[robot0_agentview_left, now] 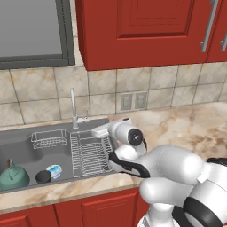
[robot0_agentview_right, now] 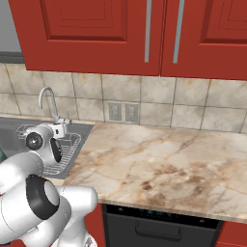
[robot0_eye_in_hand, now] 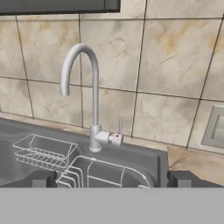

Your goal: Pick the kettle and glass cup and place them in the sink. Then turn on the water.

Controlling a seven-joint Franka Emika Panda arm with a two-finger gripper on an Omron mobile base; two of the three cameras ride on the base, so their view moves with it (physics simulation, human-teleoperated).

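While my arm is bending over the counter edge in the left base view, my gripper (robot0_agentview_left: 98, 131) is reaching toward the back of the sink (robot0_agentview_left: 22, 137), just beside the base of the chrome faucet (robot0_agentview_left: 73, 108) and above the wire dish rack (robot0_agentview_left: 88, 153); from this side I cannot tell how the jaws are standing. The kettle (robot0_agentview_left: 13, 175) is sitting in the sink's front left corner, and the glass cup (robot0_agentview_left: 43, 176) is standing upright just to its right, with a small blue-white round object (robot0_agentview_left: 54, 171) touching or almost touching the cup on its other side. A small wire basket (robot0_agentview_left: 48, 138) is hanging at the back of the basin, left of the rack. No stream is coming from the faucet. In the right base view, my gripper (robot0_agentview_right: 61, 129) is hovering over the dish rack (robot0_agentview_right: 65, 157) close to the faucet (robot0_agentview_right: 48, 101), beside a marbled counter (robot0_agentview_right: 159, 164) that is stretching away to the right under 2 wall outlets (robot0_agentview_right: 123, 112). In the hand view, my gripper (robot0_eye_in_hand: 112, 179) is standing wide, its 2 finger tips (robot0_eye_in_hand: 41, 178) far apart and holding nothing, and the gooseneck faucet (robot0_eye_in_hand: 83, 87) is rising straight ahead with its small side lever (robot0_eye_in_hand: 118, 133) upright, the wire basket (robot0_eye_in_hand: 41, 151) lying low on the left.
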